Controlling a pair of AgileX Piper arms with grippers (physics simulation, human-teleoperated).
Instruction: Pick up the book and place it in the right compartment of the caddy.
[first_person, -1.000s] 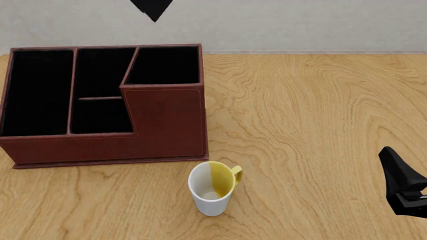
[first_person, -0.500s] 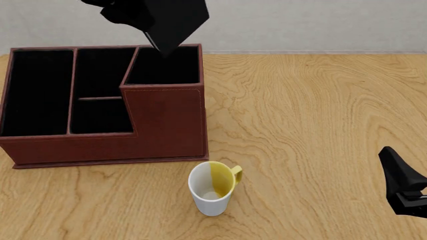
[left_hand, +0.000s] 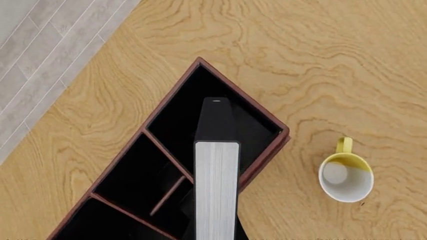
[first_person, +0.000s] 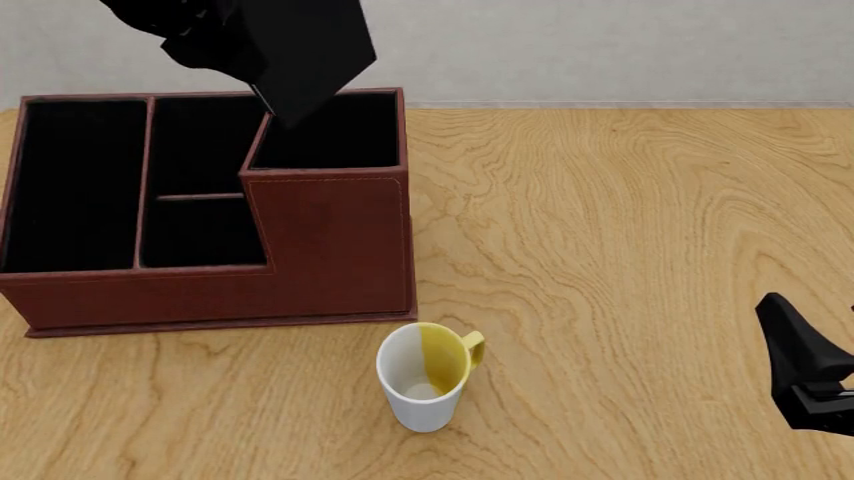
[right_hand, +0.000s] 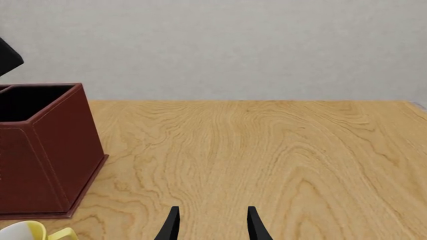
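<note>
Light wooden table (first_person: 627, 200) with wavy grain was seen filling view. Plain pale grey wall (first_person: 601, 45) was seen at 12 o'clock. Grey plank floor (left_hand: 40, 55) was glimpsed beyond table edge.

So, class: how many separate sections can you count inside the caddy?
4. In the caddy: a long narrow section on the far left, two small low sections in the middle, and the tall right compartment, with the book above it.

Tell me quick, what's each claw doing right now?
Left gripper: shut on the book, above the caddy.
Right gripper: open, empty.
</note>
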